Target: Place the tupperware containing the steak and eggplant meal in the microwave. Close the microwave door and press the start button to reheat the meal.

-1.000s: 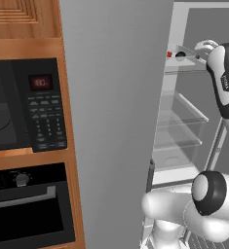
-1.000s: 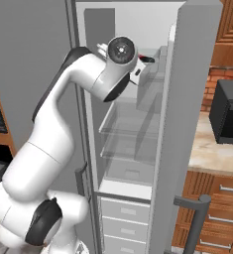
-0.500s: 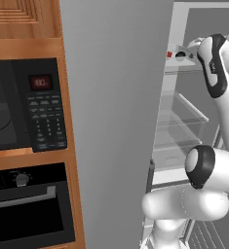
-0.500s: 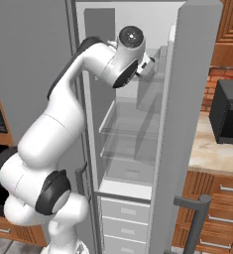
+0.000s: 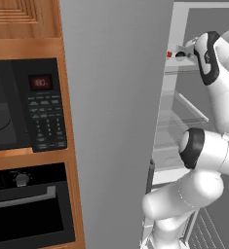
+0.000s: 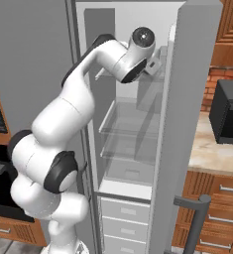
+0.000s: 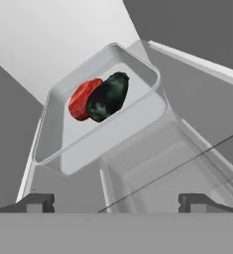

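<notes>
Hand view: jaws spread wide, gripping nothing, short of the tupperware (image 7: 63,134) on the fridge shelf (image 7: 197,99) (steak (image 7: 81,99) beside a dark eggplant (image 7: 108,96) inside).

A clear glass shelf (image 7: 138,124) high inside the open grey fridge carries a shallow pale white rectangular tupperware (image 7: 53,144) with rounded corners. A glossy red slab of steak (image 7: 81,99) and a dark eggplant piece (image 7: 108,96) lie touching inside the tray.
</notes>
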You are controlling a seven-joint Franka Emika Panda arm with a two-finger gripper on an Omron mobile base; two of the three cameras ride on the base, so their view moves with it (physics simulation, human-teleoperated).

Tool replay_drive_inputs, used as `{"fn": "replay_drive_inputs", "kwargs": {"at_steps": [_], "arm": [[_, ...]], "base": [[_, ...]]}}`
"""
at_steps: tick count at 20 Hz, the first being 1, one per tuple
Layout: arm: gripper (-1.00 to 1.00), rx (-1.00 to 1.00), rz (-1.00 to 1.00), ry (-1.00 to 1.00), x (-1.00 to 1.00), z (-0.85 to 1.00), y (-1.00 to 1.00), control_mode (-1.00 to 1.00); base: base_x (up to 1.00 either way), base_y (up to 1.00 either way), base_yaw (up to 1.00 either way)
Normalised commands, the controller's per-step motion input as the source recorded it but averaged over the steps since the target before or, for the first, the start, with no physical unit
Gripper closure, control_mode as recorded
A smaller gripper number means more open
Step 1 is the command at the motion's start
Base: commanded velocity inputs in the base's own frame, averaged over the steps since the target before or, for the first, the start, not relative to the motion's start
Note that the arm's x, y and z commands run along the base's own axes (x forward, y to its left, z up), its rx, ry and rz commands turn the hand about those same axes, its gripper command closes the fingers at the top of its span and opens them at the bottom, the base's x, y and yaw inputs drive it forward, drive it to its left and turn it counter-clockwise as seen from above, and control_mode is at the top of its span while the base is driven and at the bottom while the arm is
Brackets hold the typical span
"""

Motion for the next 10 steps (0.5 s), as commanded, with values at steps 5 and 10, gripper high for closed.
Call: {"fn": "replay_drive_inputs", "kwargs": {"at_steps": [5,10], "arm": [[-1.0,0.03,0.0,0.0,0.43,-0.12,-0.04,-1.0],[-1.0,0.02,0.01,0.0,0.38,-0.13,0.0,-1.0]], "base": [[0.0,0.0,0.0],[0.0,0.0,0.0]]}}
